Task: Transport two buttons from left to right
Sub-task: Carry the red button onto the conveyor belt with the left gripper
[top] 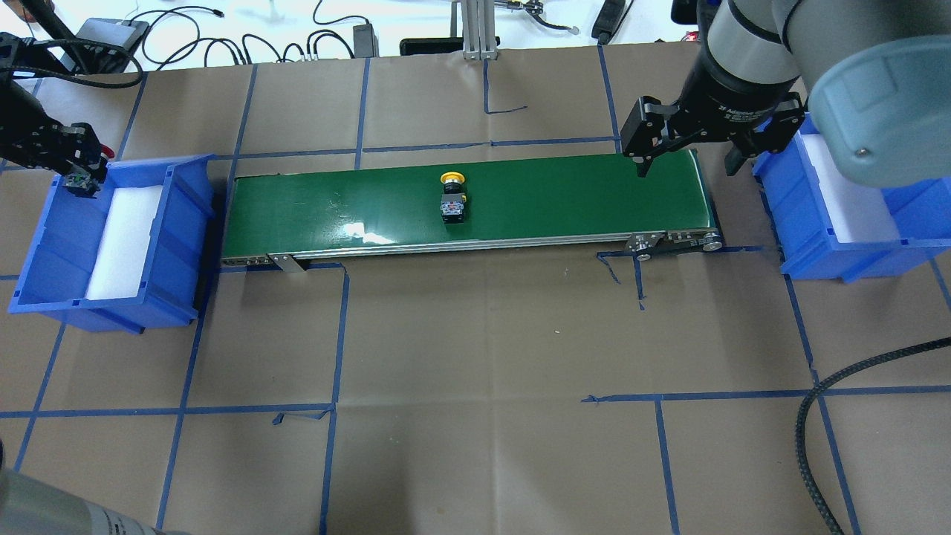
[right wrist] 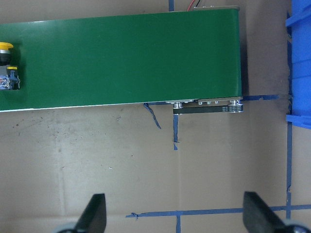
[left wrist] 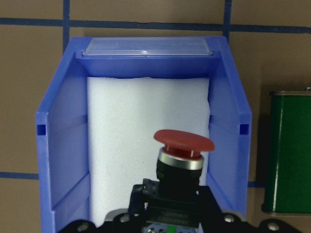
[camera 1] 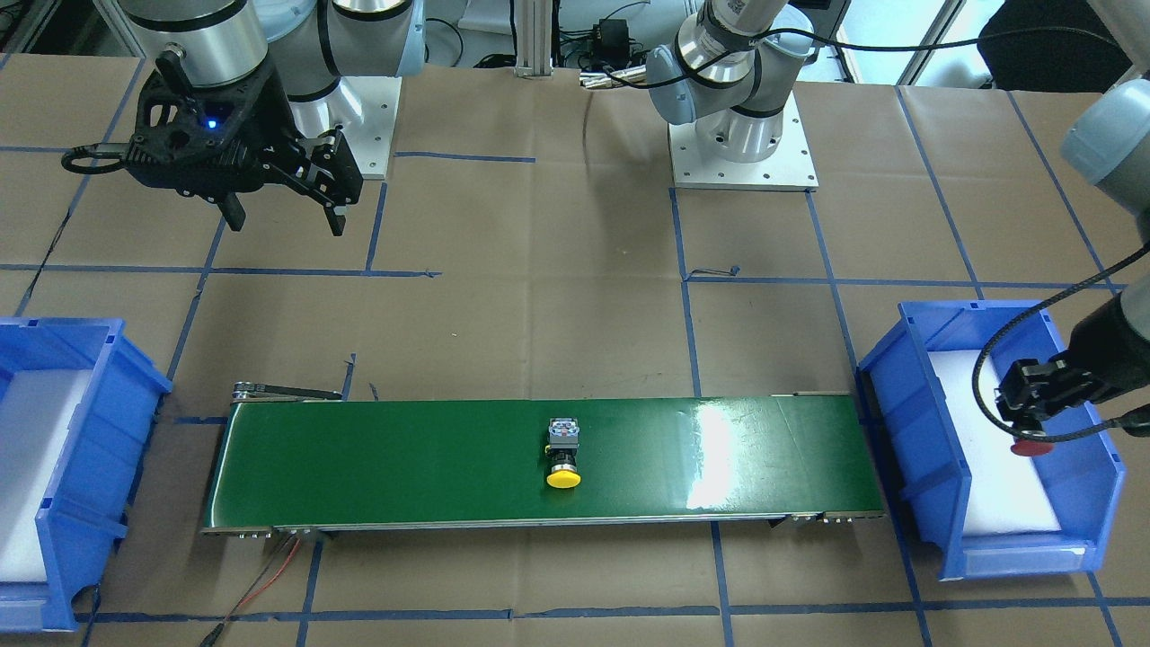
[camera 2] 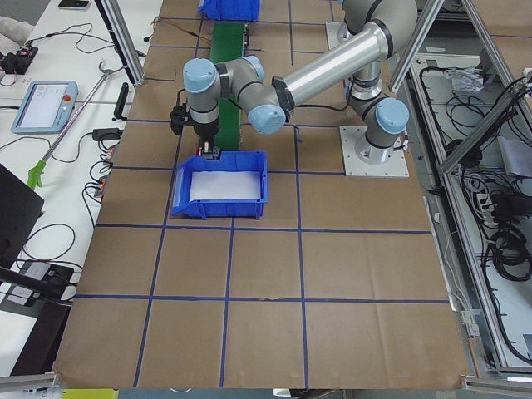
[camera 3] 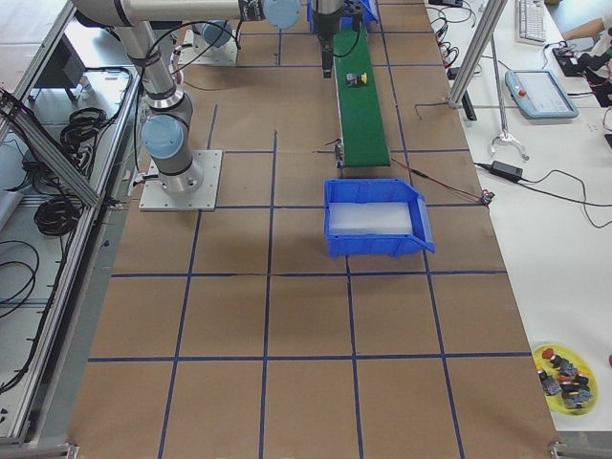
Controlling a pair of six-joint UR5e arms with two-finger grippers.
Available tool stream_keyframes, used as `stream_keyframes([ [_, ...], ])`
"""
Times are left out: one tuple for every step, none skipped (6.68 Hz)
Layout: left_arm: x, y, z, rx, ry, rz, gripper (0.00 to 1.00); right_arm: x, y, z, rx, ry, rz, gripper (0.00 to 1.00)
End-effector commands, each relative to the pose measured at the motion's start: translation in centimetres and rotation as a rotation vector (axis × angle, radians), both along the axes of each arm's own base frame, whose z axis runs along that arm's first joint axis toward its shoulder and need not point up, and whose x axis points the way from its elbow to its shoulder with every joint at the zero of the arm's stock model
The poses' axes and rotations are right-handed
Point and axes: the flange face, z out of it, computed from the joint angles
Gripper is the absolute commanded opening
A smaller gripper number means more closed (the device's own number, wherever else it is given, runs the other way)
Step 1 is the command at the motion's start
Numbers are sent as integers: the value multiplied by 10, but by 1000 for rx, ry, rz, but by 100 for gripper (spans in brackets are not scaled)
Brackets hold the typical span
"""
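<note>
The yellow-capped button (camera 1: 563, 454) lies on its side at the middle of the green conveyor belt (camera 1: 404, 458); it also shows in the overhead view (top: 452, 195) and at the left edge of the right wrist view (right wrist: 7, 65). My left gripper (top: 78, 167) is shut on the red-capped button (left wrist: 183, 145) and holds it above the far end of the left blue bin (top: 186, 215), over its white foam. My right gripper (top: 687, 160) is open and empty, hovering by the belt's right end, well apart from the yellow button.
The right blue bin (top: 839, 245) with white foam stands past the belt's right end. The belt's roller bracket (right wrist: 206, 106) sticks out at that end. A black cable (top: 817, 416) loops over the table's near right corner.
</note>
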Motion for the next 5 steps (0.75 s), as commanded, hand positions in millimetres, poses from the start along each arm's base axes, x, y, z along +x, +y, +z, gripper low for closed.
stream_keyframes([
  [-97,-6,-2,6,4,60,1,-4,0,0,5,14,-3,100],
  [-154,-6,-8,13,3,100,1,-4,3,4,-3,16,-2,100],
  [-187,-6,-22,38,-19,99,1,0,4,2,0,8,2,100],
  [-194,-1,-39,49,-19,103,0,0,4,-1,8,5,0,100],
  [-195,5,-67,11,-22,102,1,0,2,-3,13,4,1,100],
])
